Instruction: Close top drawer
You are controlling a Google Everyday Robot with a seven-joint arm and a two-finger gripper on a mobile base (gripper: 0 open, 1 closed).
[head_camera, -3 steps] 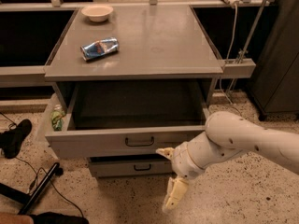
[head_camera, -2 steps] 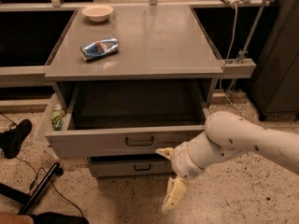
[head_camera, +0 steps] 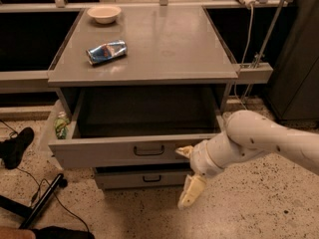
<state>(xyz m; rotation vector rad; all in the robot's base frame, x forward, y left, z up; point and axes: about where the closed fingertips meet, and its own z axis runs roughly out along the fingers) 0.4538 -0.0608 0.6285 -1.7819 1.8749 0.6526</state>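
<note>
The top drawer (head_camera: pixel 99 154) is pulled out from under the grey cabinet top, showing a dark inside. Its flat grey front has a small dark loop handle (head_camera: pixel 148 150) at the centre. My gripper (head_camera: pixel 188 172) is in front of the drawer's right part, just right of the handle. It is open: the upper finger (head_camera: pixel 184 151) lies at the drawer front, and I cannot tell if it touches. The lower finger (head_camera: pixel 192 191) points down to the floor. The white arm comes in from the right.
A lower drawer (head_camera: pixel 119 179) with a matching handle sits slightly out below. A crushed blue can (head_camera: pixel 106 52) and a white bowl (head_camera: pixel 104 13) lie on the cabinet top (head_camera: pixel 169 49). A green item (head_camera: pixel 61 124) sits by the drawer's left side. Cables and a black shoe (head_camera: pixel 16 146) lie on the floor at left.
</note>
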